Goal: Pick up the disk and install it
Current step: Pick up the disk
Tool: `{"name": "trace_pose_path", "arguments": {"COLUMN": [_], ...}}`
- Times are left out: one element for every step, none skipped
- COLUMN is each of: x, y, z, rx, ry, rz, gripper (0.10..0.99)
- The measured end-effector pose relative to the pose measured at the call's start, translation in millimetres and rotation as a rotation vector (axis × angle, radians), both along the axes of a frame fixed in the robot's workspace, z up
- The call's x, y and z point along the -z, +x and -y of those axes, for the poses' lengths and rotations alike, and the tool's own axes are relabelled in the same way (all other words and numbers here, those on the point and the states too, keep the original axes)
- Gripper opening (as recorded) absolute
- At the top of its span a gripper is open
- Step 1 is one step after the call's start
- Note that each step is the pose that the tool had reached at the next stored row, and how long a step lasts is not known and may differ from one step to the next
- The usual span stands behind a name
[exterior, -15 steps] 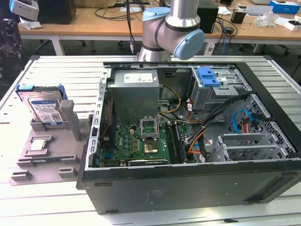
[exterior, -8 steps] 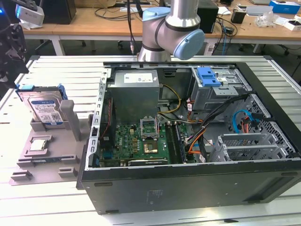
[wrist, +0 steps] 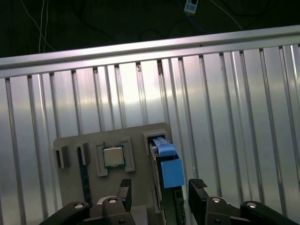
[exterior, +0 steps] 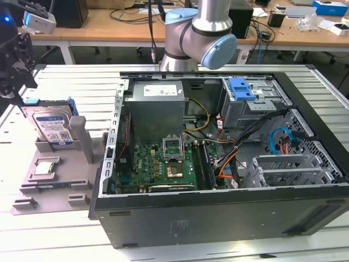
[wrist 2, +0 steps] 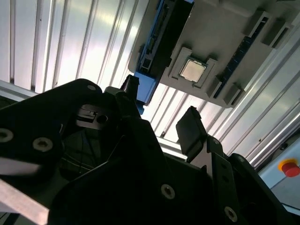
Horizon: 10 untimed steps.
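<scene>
Exterior view: one pincer hangs over the slatted table. One disk stands on edge in a grey tray, just below the pincer and apart from it. One chip lies flat on the same tray, further down from the pincer than the disk. One open computer case sits well off to the exterior view's right of the pincer, with the arm behind it.

Second wrist view: two black fingers stand apart with nothing between them, so the pincer is open. The blue end of the disk lies just past one fingertip, and the chip is beyond it on the tray.

First wrist view: the same two fingers are spread, and the disk's blue bracket sits in line with the gap of the pincer, untouched. The chip lies beside the disk, off to one side of the gap.
</scene>
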<state>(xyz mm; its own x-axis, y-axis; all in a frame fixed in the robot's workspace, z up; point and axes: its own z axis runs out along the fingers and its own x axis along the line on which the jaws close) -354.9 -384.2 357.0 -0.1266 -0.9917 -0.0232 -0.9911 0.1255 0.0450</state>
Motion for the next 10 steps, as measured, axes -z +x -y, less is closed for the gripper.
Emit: {"name": "trace_pose_path", "arguments": {"x": [1.2,2.8,4.4,6.7,8.5,11.5,13.9,15.7,18.2,20.2], "y": [0.3,0.8,1.1,1.6,1.9,2.4,2.8,3.0,3.3,3.4], "z": [-0.2,-0.5,-0.7,-0.9,-1.1,-1.3,-1.5,-1.6,-1.8,-1.8], "rx": [0.000,-0.001,-0.001,-0.001,-0.002,-0.002,-0.003,-0.003,-0.004,-0.005], "ry": [0.000,0.000,0.000,0.000,0.000,-0.001,-0.001,-0.001,-0.001,-0.002], "rz": [0.0000,0.0000,0.0000,0.0001,0.0001,0.0000,-0.0001,0.0000,0.0000,0.0001], "gripper": [0.600,0.600,0.600,0.600,0.600,0.600,0.600,0.600,0.600,0.600]}}
